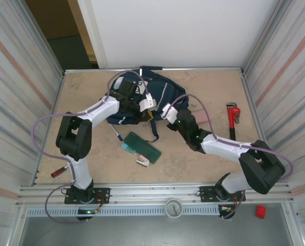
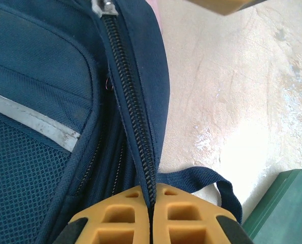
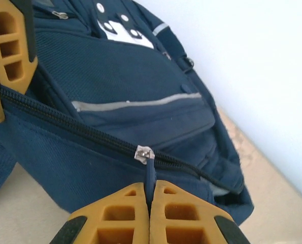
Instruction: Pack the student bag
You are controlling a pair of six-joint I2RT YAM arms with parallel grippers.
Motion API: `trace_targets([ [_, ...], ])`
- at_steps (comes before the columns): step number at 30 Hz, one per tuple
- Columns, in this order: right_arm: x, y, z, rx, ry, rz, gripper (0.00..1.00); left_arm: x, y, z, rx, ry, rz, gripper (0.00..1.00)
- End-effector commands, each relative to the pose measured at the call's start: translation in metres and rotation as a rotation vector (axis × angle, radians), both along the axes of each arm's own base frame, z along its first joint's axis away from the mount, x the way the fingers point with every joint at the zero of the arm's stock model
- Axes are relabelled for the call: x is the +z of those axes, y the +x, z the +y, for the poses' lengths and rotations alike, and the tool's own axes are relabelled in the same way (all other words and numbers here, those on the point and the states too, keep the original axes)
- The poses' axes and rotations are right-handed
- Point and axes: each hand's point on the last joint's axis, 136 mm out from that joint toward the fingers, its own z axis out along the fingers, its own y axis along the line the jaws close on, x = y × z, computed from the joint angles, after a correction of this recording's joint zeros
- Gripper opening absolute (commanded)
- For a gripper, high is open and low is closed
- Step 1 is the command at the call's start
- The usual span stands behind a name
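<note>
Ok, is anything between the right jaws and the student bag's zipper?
Nothing visible does: the right jaws are closed on the zipper pull of the student bag, and the left jaws pinch its zipper seam.

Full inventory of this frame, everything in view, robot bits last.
student bag: one, navy with white patches, far middle of the table
zip pull: one, silvery slider with blue tab, on the bag's zip
flat case: one, dark green, mid-table, near side of the bag
pen: one, blue and white, left of the case
small item: one, white and pink, at the case's near end
pipe wrench: one, red, right side of the table
screwdriver-like tool: one, red handle, near left edge
small block: one, red, below the table's near right corner
table: one, pale tan, under everything
left pincer: one, yellow pads, shut on the student bag's zip seam
right pincer: one, yellow pads, shut on the zip pull
</note>
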Motion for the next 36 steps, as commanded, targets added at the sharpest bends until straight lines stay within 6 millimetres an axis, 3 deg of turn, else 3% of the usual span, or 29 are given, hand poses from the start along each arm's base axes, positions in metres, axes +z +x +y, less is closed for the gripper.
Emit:
trace_targets([
  [1, -0.014, -0.012, -0.014, -0.035, 0.163, 0.174, 0.0, 0.024, 0.0, 0.0, -0.025, -0.048, -0.055, 0.0],
  [6, -0.018, -0.018, -0.035, -0.083, 0.377, 0.336, 0.0, 0.021, 0.004, 0.004, -0.005, -0.035, -0.089, 0.0],
  [12, -0.022, -0.017, -0.081, -0.257, 0.655, 0.478, 0.0, 0.019, 0.012, 0.024, 0.043, -0.001, -0.148, 0.0],
  [18, -0.021, -0.017, -0.068, -0.247, 0.776, 0.559, 0.0, 0.004, 0.02, 0.04, 0.08, 0.086, -0.219, 0.02],
  [20, -0.021, -0.016, -0.061, -0.24, 0.789, 0.566, 0.0, 0.001, 0.021, 0.041, 0.092, 0.106, -0.218, 0.12],
  [24, -0.018, -0.015, -0.046, -0.22, 0.824, 0.585, 0.0, 0.011, 0.009, 0.026, 0.069, 0.096, -0.242, 0.48],
  [27, -0.013, -0.016, -0.035, -0.201, 0.847, 0.593, 0.0, 0.026, 0.0, 0.006, 0.049, 0.053, -0.288, 0.61],
  [30, -0.004, -0.017, -0.028, -0.179, 0.876, 0.597, 0.0, 0.033, -0.01, -0.017, -0.001, 0.03, -0.31, 0.65],
  [36, 0.02, -0.025, -0.021, -0.141, 0.931, 0.579, 0.0, 0.018, -0.012, -0.048, -0.063, 0.07, -0.298, 0.64],
])
